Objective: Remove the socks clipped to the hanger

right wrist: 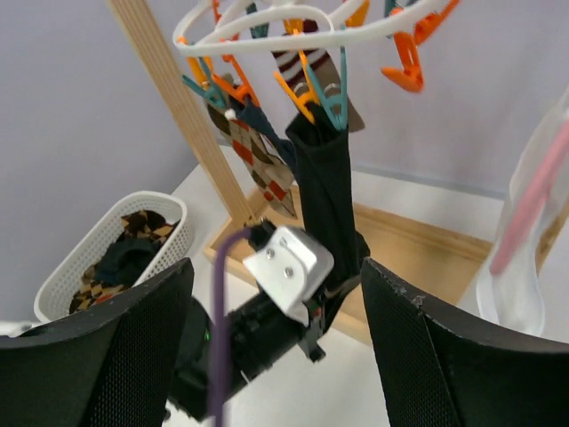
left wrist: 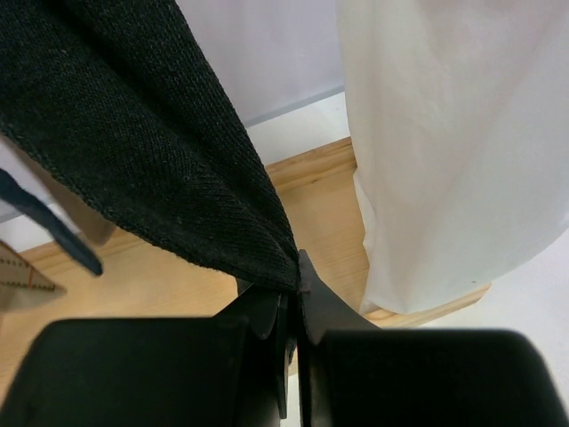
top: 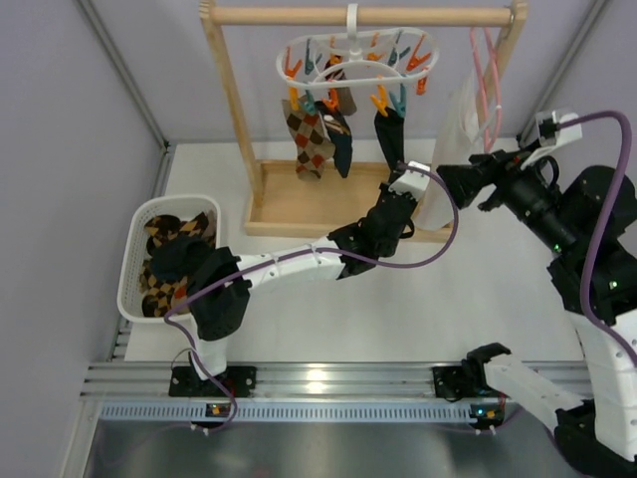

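Observation:
The white oval hanger (top: pixel 299 72) hangs from the wooden rail with orange and teal clothespins; it also shows in the right wrist view (right wrist: pixel 267 36). A black sock (top: pixel 388 137) hangs from a teal and an orange pin (right wrist: pixel 322 96). My left gripper (left wrist: pixel 298 294) is shut on the black sock's lower end (left wrist: pixel 169 151). Argyle socks (top: pixel 311 134) and a navy sock (top: pixel 341 144) hang at the hanger's left. My right gripper (right wrist: pixel 276 294) is open and empty, held right of the rack and facing the black sock (right wrist: pixel 324 191) and the left wrist.
A white basket (top: pixel 134 261) at the left holds several removed socks; it also shows in the right wrist view (right wrist: pixel 62 271). The wooden rack (top: pixel 234 110) has a tray base (top: pixel 299 211). A white translucent garment (top: pixel 450 159) on a pink hanger (top: pixel 488 70) hangs right of the sock.

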